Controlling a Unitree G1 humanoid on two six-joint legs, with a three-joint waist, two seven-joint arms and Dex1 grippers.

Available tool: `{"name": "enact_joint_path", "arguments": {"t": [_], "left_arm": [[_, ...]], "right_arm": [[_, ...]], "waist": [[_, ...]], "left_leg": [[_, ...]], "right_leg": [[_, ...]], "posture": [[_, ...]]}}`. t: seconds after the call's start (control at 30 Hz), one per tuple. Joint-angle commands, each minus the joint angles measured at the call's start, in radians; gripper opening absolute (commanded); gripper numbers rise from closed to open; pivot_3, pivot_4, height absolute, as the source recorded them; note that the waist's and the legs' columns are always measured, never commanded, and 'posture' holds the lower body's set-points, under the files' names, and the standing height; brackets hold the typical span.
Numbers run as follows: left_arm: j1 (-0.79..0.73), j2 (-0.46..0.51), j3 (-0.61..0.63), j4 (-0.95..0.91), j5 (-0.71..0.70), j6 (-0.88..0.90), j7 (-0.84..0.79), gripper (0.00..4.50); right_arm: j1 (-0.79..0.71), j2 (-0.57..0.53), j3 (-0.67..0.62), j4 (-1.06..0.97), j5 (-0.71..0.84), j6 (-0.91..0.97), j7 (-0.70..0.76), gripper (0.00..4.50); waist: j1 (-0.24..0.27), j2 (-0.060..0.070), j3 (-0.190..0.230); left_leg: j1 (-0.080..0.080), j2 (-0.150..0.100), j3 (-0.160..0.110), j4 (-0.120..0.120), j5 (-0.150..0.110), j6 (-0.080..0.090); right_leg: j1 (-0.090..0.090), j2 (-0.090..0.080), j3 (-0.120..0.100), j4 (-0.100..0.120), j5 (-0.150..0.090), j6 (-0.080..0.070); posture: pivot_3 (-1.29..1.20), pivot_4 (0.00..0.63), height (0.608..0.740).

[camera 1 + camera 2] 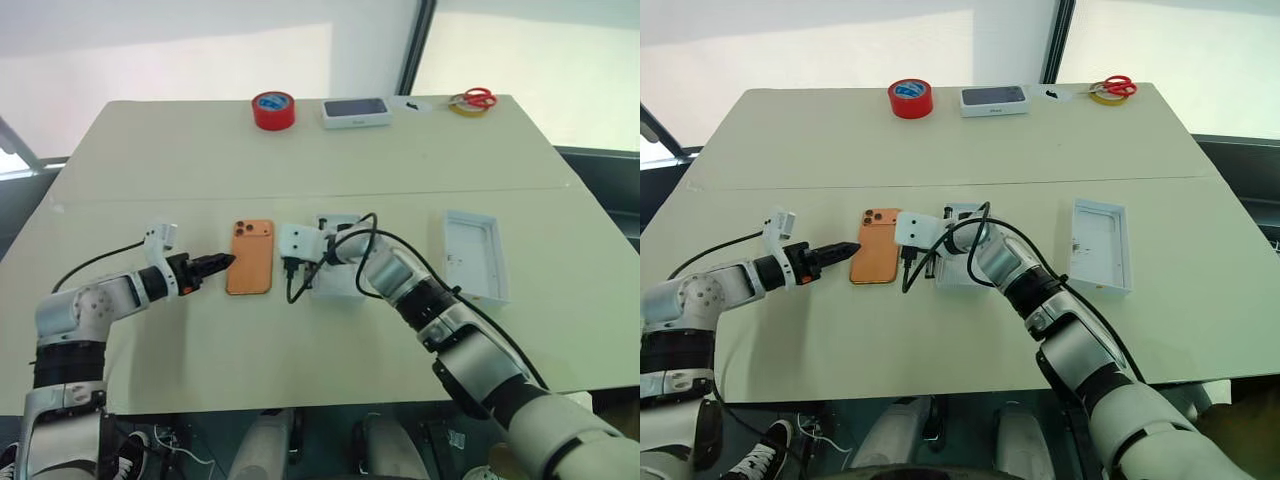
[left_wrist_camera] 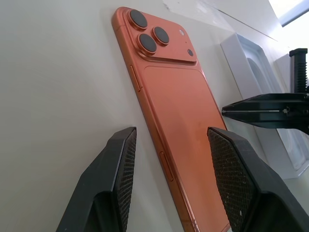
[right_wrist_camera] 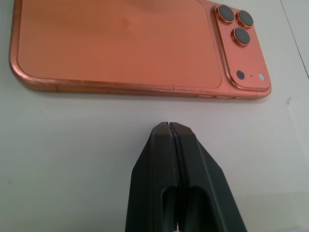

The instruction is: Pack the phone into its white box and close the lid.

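The orange phone (image 1: 250,257) lies back up on the table, camera cluster at its far end. My left gripper (image 1: 226,261) is open at the phone's left edge; in the left wrist view its fingers (image 2: 118,169) straddle that long edge low over the table. My right gripper (image 3: 169,126) is shut and empty, its tip just short of the phone's right edge. The white box (image 1: 332,285) sits right of the phone, mostly hidden behind my right wrist. The lid (image 1: 475,255) lies open side up farther right.
At the table's far edge stand a red tape roll (image 1: 272,109), a closed white box with a dark top (image 1: 355,112), and red-handled scissors on a yellow tape ring (image 1: 472,100). A seam crosses the table behind the phone.
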Motion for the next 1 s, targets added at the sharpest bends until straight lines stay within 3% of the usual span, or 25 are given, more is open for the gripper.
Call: {"name": "enact_joint_path", "arguments": {"t": [0.03,0.3,0.5,1.0], "left_arm": [[-0.014,-0.013,-0.048,0.027,0.017,0.059,-0.006,2.46],[-0.057,-0.089,-0.058,0.04,0.009,0.166,0.02,2.46],[-0.086,-0.152,0.04,0.056,-0.06,0.241,0.018,2.46],[-0.106,-0.14,0.153,0.114,-0.093,0.235,0.038,2.46]], "right_arm": [[-0.01,0.016,0.011,-0.022,-0.003,0.005,0.022,0.01],[0.0,0.035,0.008,-0.048,-0.001,0.033,0.034,0.01],[0.004,0.028,0.005,-0.053,-0.005,0.037,0.034,0.01],[0.003,0.02,0.0,-0.049,-0.007,0.034,0.026,0.01]], "waist": [[0.001,0.0,0.0],[0.004,0.0,-0.002],[0.006,0.0,-0.003],[-0.004,0.0,-0.003]], "left_leg": [[0.0,0.0,0.0,0.0,0.0,0.0],[0.001,0.0,0.0,0.0,0.0,0.0],[0.003,-0.001,0.0,0.0,0.0,0.0],[0.003,-0.001,0.0,-0.001,0.0,0.0]], "right_leg": [[0.0,0.0,0.0,0.0,0.0,0.0],[0.001,0.0,0.0,0.0,0.0,0.0],[0.003,-0.001,0.0,0.0,0.0,0.0],[0.002,-0.001,0.0,0.0,0.0,0.0]], "posture": [[0.0,0.15,0.738],[0.0,0.15,0.738],[0.0,0.15,0.738],[0.0,0.15,0.738]]}}
